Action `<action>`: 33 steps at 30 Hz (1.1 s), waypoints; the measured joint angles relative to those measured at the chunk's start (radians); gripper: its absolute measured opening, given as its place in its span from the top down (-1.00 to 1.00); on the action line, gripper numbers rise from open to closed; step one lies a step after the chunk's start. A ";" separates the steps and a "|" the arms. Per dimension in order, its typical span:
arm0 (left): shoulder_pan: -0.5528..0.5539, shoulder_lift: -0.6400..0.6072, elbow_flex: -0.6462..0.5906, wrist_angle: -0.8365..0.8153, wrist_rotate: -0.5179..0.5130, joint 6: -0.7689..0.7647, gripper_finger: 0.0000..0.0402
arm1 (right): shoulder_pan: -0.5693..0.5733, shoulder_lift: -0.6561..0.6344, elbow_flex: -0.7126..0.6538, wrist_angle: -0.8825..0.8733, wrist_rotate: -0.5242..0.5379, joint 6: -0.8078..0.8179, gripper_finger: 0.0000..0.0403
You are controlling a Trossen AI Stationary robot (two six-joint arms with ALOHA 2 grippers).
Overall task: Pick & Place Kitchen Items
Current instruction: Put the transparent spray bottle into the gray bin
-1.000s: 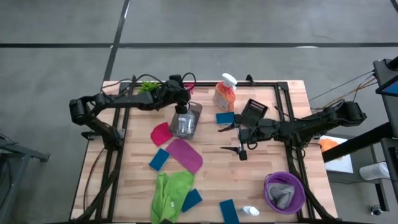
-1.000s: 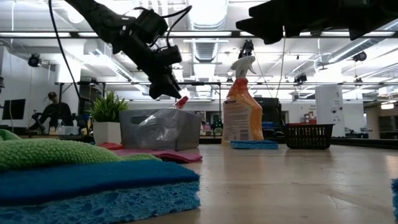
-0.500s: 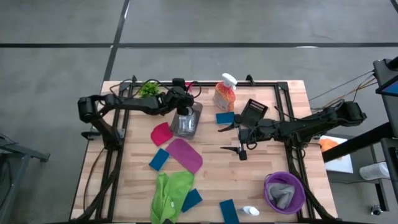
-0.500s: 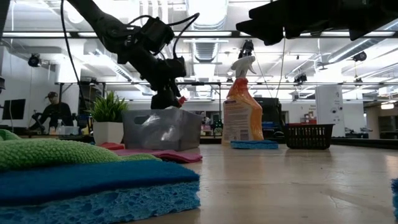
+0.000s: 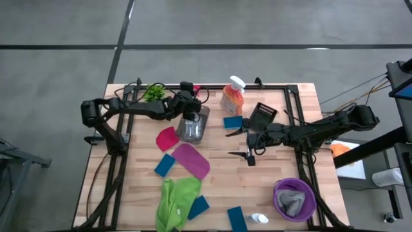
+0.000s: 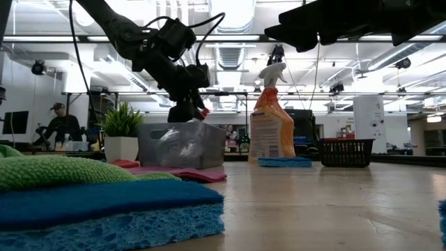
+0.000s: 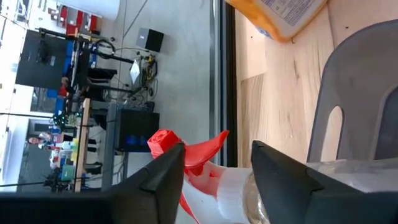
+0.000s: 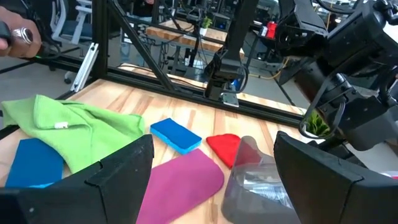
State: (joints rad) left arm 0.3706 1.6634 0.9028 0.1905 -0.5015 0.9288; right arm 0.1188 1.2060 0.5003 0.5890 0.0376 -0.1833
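the left gripper [image 5: 191,111] sits above the grey bin [image 5: 193,124] in the upper centre of the high view, its fingers closing around the neck of a red-topped spray bottle [image 7: 205,171]. the bottle rests in the bin with its red top sticking out, not yet gripped; in the left wrist view its clear body lies near the bin wall. the right gripper [image 5: 246,143] waits right of centre in the high view, fingers spread wide and holding nothing. the orange spray bottle [image 5: 232,95] stands upright at upper centre beside a blue sponge [image 5: 233,121]. the magenta cloth [image 5: 190,160] and green cloth [image 5: 176,200] lie flat lower left of centre, not yet collected. a purple bowl [image 5: 295,198] at lower right holds a grey cloth [image 5: 293,201].
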 joint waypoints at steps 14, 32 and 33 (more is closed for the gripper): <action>0.000 0.000 0.000 0.001 0.002 0.017 0.97 | 0.000 0.000 0.000 0.000 0.000 0.001 -0.61; -0.083 -0.029 0.001 0.012 -0.164 0.032 1.00 | 0.000 0.000 0.000 -0.001 0.000 0.002 -0.61; -0.096 -0.039 0.001 0.013 -0.179 0.036 1.00 | 0.000 0.000 0.000 -0.001 0.000 0.002 -0.61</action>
State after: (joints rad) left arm 0.2743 1.6243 0.9039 0.2031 -0.6803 0.9645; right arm 0.1188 1.2060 0.5003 0.5884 0.0376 -0.1810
